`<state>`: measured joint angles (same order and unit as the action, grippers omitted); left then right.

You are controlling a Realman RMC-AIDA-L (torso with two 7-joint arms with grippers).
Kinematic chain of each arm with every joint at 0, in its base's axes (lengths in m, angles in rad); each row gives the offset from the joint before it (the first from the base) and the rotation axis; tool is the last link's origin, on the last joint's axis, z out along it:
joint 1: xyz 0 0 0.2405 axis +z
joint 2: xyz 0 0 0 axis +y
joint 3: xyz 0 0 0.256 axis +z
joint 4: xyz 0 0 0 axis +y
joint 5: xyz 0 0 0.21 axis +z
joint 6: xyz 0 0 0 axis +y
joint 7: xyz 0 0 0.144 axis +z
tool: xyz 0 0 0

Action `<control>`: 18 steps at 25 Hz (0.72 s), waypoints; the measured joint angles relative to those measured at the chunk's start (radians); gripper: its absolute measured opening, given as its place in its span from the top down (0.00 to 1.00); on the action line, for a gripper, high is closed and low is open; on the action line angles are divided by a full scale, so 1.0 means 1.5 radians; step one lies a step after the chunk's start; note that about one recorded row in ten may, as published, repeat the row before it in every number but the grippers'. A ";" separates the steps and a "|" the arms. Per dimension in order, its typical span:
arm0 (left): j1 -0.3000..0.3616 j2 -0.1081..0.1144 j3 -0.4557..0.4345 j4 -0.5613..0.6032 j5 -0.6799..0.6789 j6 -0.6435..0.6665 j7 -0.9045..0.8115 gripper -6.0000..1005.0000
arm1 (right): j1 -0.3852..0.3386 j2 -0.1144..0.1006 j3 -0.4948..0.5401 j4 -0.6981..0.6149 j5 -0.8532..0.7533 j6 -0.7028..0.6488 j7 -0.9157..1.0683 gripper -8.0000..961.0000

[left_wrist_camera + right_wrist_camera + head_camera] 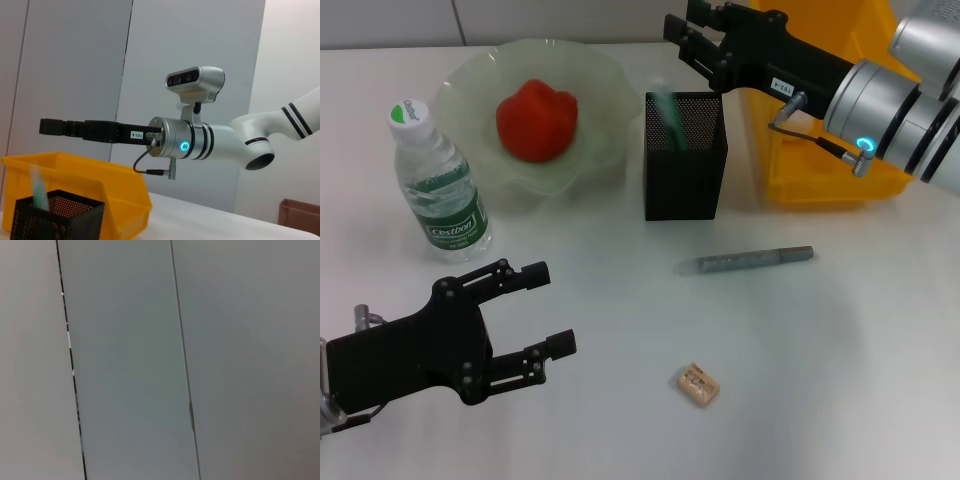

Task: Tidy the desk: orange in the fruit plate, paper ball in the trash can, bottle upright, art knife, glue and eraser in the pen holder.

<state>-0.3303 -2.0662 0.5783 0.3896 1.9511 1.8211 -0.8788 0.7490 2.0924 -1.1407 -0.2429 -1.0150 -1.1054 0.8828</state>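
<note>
My right gripper (692, 40) is raised behind the black mesh pen holder (685, 160), above its back rim; its fingers are a little apart and I hold nothing between them; in the left wrist view the same gripper (50, 126) reaches out level, above the holder (57, 220) and the yellow bin (100, 180). A pale green stick (669, 118) stands tilted inside the holder; it is blurred and I cannot tell if it is the glue. My left gripper (545, 310) hovers low over the near left part of the white desk (820, 340); its two fingers are wide apart and empty; it is in front of the bottle and well apart from the small things.

The bottle (435, 185) already stands upright with its green and white cap on top, just beside the fruit plate (595, 90). In the plate lies a red-orange fruit (536, 120); it is the only fruit I see. The grey art knife (750, 260) lies flat on the desk, in front of the pen holder and a little to the right; the eraser (699, 384) lies nearer to me, apart from the knife. The yellow bin (825, 170) stands to the right of the holder, under my right arm. My right wrist view shows only a grey panelled wall (125, 360).
</note>
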 joint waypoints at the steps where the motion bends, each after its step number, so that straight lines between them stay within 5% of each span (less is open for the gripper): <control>1: 0.000 0.000 0.000 0.000 0.000 0.000 0.000 0.22 | -0.001 0.000 0.000 -0.001 0.000 0.000 -0.002 0.78; 3: 0.000 0.000 0.000 0.000 0.000 0.000 0.000 0.22 | -0.003 0.000 -0.001 -0.003 0.000 0.000 -0.005 0.78; 8: 0.000 0.001 0.000 0.000 0.000 0.001 0.000 0.22 | -0.004 0.000 0.000 -0.004 0.000 -0.007 -0.009 0.51; 14: 0.000 0.003 0.001 0.001 0.001 0.002 -0.002 0.22 | -0.018 -0.006 -0.002 -0.017 -0.003 -0.081 0.066 0.32; 18: 0.000 0.004 0.004 0.003 0.004 0.000 -0.002 0.22 | -0.076 -0.008 -0.010 -0.090 -0.031 -0.179 0.120 0.32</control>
<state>-0.3298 -2.0596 0.5846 0.3947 1.9578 1.8211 -0.8825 0.6347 2.0802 -1.1553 -0.3776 -1.0613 -1.3737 1.0623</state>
